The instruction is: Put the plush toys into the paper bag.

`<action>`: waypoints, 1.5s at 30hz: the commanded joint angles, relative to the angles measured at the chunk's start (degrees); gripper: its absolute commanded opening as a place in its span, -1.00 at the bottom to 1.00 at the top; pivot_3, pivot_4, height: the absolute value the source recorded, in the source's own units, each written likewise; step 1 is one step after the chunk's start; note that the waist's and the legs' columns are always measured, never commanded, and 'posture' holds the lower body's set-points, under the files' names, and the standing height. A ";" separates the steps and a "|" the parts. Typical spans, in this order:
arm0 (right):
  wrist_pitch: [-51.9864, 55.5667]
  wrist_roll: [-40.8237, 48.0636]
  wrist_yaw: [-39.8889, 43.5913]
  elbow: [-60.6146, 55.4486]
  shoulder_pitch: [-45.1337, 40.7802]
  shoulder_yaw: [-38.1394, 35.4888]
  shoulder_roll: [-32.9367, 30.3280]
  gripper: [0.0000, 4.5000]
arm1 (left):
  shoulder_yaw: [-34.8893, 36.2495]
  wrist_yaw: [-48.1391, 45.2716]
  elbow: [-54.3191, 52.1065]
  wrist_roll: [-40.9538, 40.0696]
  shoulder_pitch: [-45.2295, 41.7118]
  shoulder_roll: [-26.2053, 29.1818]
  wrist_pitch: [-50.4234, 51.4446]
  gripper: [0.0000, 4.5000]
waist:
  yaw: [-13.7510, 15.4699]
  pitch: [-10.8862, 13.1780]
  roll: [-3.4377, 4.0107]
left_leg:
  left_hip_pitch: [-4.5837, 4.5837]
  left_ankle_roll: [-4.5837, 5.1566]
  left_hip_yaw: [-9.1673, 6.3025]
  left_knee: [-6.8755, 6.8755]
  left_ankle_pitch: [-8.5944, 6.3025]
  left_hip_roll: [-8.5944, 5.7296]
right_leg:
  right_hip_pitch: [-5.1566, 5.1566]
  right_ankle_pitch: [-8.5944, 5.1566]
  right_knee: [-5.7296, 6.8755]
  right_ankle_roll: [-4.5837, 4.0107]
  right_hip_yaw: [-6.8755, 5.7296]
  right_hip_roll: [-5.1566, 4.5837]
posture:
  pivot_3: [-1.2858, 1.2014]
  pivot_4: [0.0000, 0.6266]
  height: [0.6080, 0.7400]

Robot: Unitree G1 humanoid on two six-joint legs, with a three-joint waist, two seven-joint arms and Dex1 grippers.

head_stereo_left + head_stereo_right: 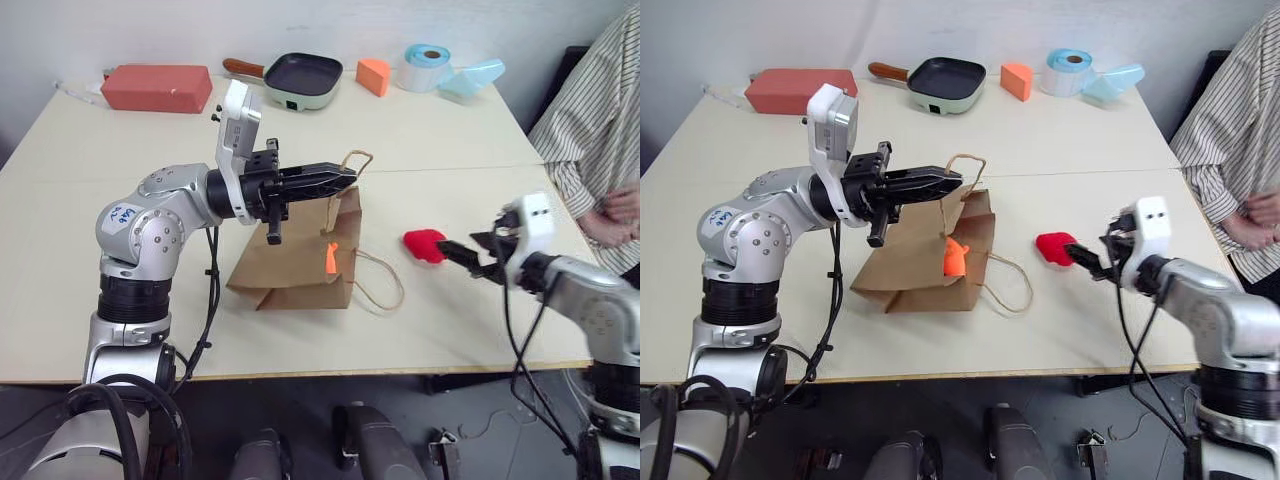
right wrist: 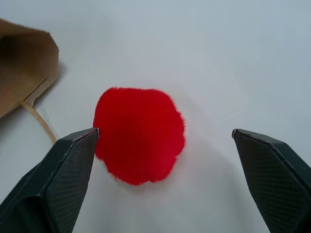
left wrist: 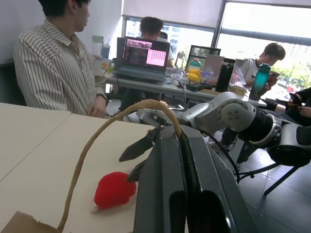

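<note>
**Red toy on the counter, orange toy at the bag's mouth**

The red plush toy (image 2: 139,134) lies on the bare counter (image 1: 430,120), a short way to the right of the paper bag (image 1: 295,265) and apart from it. My right hand (image 2: 165,132) is low over the counter and points at the toy with its fingers spread wide; in the right wrist view one black fingertip (image 2: 77,145) stands just beside the toy's edge and the other is well clear on the far side. Nothing is gripped there.

The orange plush toy (image 1: 954,257) shows at the open end of the bag, partly behind the brown paper; I think it sits just inside the mouth, but the view is too poor to be sure. The bag slumps on its side, its mouth facing my right arm, with one cord handle (image 1: 380,283) lying loose on the counter.

My left hand (image 1: 345,178) is raised above the bag, pointing to the right, its fingers pressed together on the upper cord handle (image 3: 104,138), which loops up over them and holds that edge of the bag lifted.

Along the far edge of the counter stand a red block (image 1: 157,87), a small green pan (image 1: 300,80), an orange wedge (image 1: 373,76) and a roll of blue tape (image 1: 427,66). A person in a striped shirt (image 1: 600,110) sits at the right corner, hands together.
</note>
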 commanded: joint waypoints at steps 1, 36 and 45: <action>-5.30 -4.70 -0.01 3.73 -1.16 3.14 1.79 0.91 | 0.76 -0.44 -1.05 -0.16 -0.99 0.47 -1.02 -1.00 | 0.01 0.00 0.00 | 0.00 0.00 -0.01 0.00 0.00 0.00 | 0.00 0.00 0.01 0.00 0.00 0.00 | 0.03 -0.52 1.00; -7.46 -5.98 14.19 5.30 -25.06 24.94 17.66 -0.38 | 1.69 2.99 -1.04 -2.32 -2.28 -4.24 -0.60 -1.00 | 0.10 -0.04 -0.07 | -0.10 0.06 -0.13 0.10 -0.02 -0.01 | -0.02 0.00 -0.02 0.00 -0.16 -0.13 | 0.03 -0.52 1.00; 8.94 9.66 12.56 -16.02 -16.25 6.44 9.01 0.69 | 2.82 4.08 -1.74 -2.14 -0.46 -2.41 -0.83 -1.00 | 0.66 -0.04 -0.07 | -0.16 0.06 -0.24 0.07 -0.02 0.00 | -0.02 0.00 -0.07 0.00 -0.26 -0.15 | 0.03 -0.52 1.00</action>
